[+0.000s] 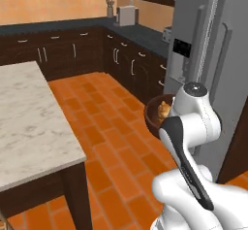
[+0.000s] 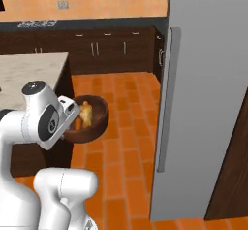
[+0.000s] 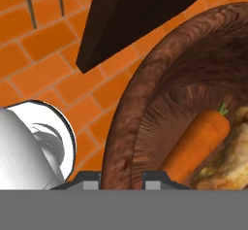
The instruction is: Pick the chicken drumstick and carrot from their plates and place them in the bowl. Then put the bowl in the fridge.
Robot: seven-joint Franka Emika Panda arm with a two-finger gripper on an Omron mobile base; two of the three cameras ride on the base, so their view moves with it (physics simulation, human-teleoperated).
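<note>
The hand (image 3: 122,178) pinches the bowl (image 2: 94,120) rim, carrot (image 3: 196,144) and chicken drumstick (image 3: 227,163) inside, near the open fridge (image 2: 203,78).

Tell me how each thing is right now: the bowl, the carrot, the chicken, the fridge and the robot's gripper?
bowl: held up off the floor by its rim, food inside.
carrot: lying in the bowl beside the chicken.
chicken drumstick: lying in the bowl.
fridge: right door open, left door shut.
gripper: shut on the bowl's rim, one fingertip either side.
</note>
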